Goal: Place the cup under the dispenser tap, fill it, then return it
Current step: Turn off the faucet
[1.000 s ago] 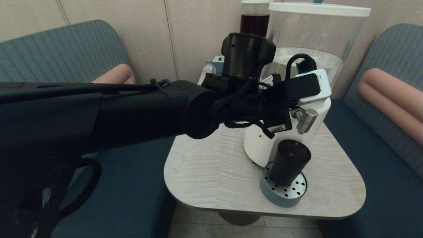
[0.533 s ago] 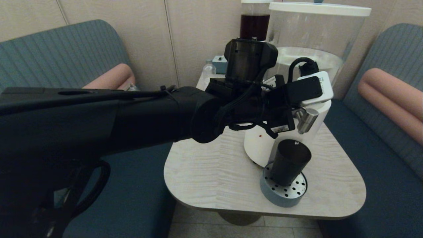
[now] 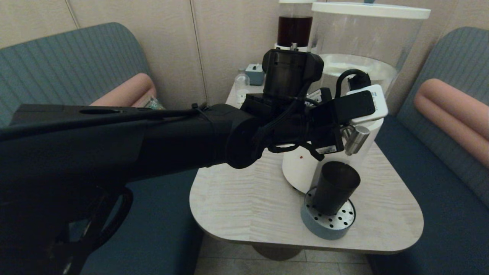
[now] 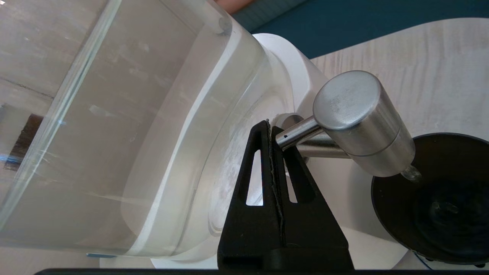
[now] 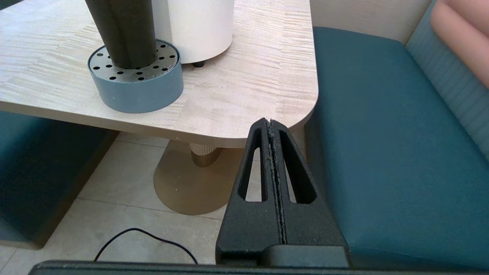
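The dark cup [image 3: 336, 187] stands upright on a round perforated drip tray [image 3: 324, 227], right below the steel dispenser tap [image 3: 355, 139]. My left arm [image 3: 172, 137] reaches across the table to the large white-based dispenser [image 3: 301, 172]. In the left wrist view my left gripper [image 4: 269, 126] is shut and empty. Its tips touch the thin steel rod behind the tap's head [image 4: 355, 110]. The cup's dark mouth [image 4: 431, 198] lies under the spout. My right gripper [image 5: 270, 122] is shut and empty, low off the table's near right corner, with the cup [image 5: 120, 30] beyond it.
A narrower dispenser with dark liquid [image 3: 294, 28] stands behind the clear tank [image 3: 366, 42]. A small clear bottle [image 3: 241, 82] and a small blue box [image 3: 255, 72] sit at the table's far side. Teal bench seats [image 5: 382, 133] flank the table [image 5: 248, 76]. A cable lies on the floor.
My left wrist has shifted right, toward the tap. The cup and tray have stayed put.
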You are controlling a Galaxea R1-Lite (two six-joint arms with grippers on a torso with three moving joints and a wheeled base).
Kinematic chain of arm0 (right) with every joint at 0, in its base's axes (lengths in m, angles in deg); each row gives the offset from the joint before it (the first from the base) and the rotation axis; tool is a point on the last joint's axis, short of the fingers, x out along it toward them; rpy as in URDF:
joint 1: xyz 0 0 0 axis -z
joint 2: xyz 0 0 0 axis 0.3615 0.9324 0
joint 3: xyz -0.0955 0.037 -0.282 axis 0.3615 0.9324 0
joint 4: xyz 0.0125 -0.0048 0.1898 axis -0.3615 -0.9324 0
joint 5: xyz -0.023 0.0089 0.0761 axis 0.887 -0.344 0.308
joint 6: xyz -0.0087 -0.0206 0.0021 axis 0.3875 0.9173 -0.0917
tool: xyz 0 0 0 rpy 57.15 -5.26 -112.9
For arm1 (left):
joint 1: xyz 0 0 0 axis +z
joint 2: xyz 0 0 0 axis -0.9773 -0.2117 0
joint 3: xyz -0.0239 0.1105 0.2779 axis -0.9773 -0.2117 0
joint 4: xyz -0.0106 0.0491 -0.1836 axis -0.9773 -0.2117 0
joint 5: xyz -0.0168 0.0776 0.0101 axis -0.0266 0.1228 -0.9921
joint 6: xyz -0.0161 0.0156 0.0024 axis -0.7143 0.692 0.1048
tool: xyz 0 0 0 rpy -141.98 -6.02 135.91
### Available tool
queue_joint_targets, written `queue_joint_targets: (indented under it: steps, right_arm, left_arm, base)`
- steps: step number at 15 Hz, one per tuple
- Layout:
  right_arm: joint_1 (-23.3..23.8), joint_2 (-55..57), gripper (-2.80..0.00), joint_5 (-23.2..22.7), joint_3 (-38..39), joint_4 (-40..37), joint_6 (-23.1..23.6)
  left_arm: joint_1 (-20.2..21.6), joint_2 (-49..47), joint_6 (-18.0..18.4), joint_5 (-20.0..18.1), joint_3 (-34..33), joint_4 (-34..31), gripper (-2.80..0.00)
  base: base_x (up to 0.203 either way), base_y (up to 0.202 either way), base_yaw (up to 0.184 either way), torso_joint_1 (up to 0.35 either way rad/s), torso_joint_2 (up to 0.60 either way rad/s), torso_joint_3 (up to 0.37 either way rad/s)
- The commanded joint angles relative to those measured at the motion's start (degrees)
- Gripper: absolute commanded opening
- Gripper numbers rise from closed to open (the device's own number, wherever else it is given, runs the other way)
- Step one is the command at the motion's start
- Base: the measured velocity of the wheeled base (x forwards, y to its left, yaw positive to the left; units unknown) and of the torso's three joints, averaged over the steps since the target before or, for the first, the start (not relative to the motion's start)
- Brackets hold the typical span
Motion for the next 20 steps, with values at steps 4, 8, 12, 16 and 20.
queue_joint_targets:
  steps: [4,8,12,16,20]
  right_arm:
    - [0.0,0.0,-2.80,0.0,0.9,0.0,0.1]
    - [0.0,0.0,-2.80,0.0,0.8,0.0,0.1]
    - [-0.1,0.0,-2.80,0.0,0.8,0.0,0.1]
    - [0.0,0.0,-2.80,0.0,0.9,0.0,0.1]
    - [0.0,0.0,-2.80,0.0,0.8,0.0,0.1]
  left_arm:
    - [-0.3,-0.3,0.4,-0.1,0.0,0.9,-2.80]
    - [-0.3,-0.3,0.5,0.1,0.0,1.4,-2.80]
    - [1.2,1.2,0.5,0.4,-0.5,0.0,-2.80]
    - [3.6,2.6,0.9,0.4,-2.3,-0.5,-2.80]
    - [5.6,4.0,1.0,0.3,-4.4,-0.3,-2.80]
  base:
    - [0.000,0.000,0.000,0.000,0.00,0.000]
    - [0.000,0.000,0.000,0.000,0.00,0.000]
    - [0.000,0.000,0.000,0.000,0.00,0.000]
    - [0.000,0.000,0.000,0.000,0.00,0.000]
    - [0.000,0.000,0.000,0.000,0.00,0.000]
